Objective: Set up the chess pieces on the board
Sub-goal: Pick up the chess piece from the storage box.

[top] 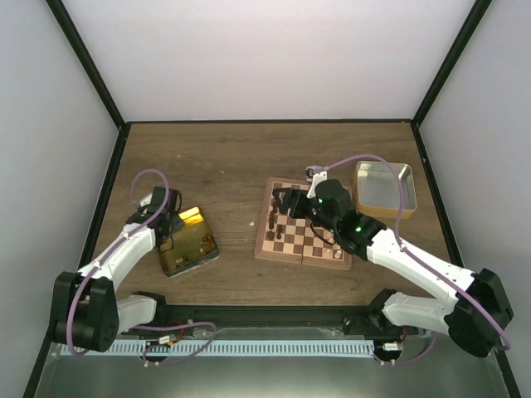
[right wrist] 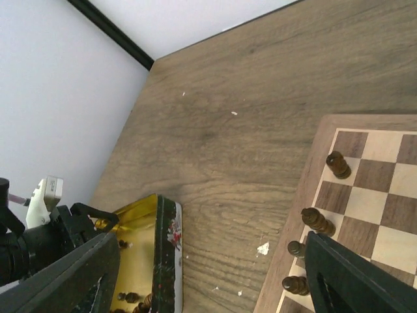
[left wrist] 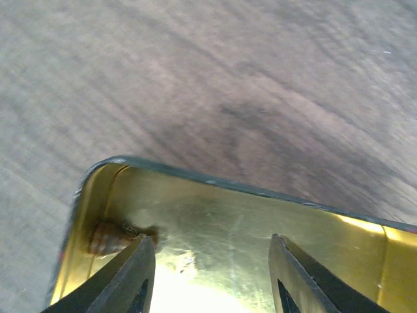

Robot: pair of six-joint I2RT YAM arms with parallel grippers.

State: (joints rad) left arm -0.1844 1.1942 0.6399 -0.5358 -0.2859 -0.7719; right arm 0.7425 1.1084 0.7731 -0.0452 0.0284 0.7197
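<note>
The board (top: 264,249) lies right of centre, with dark brown chess pieces (top: 275,222) standing along its left side. In the right wrist view a few of these dark pieces (right wrist: 317,220) line the board (right wrist: 378,176) at its edge. My right gripper (top: 286,203) hovers open over that side, and the right gripper (right wrist: 212,241) has nothing between its fingers. My left gripper (top: 170,228) is down inside the gold tin (top: 195,245). The left gripper (left wrist: 212,251) is open over the tin's shiny floor (left wrist: 228,215). A dark brown piece (left wrist: 107,236) lies in the tin's corner, just outside the left finger (left wrist: 133,274).
A silver tin (top: 383,189) stands at the board's far right corner. The gold tin (right wrist: 166,228), with its printed side wall, holds more small pieces (right wrist: 130,297). White crumbs (right wrist: 263,248) dot the wood between tin and board. Walls enclose the table on three sides.
</note>
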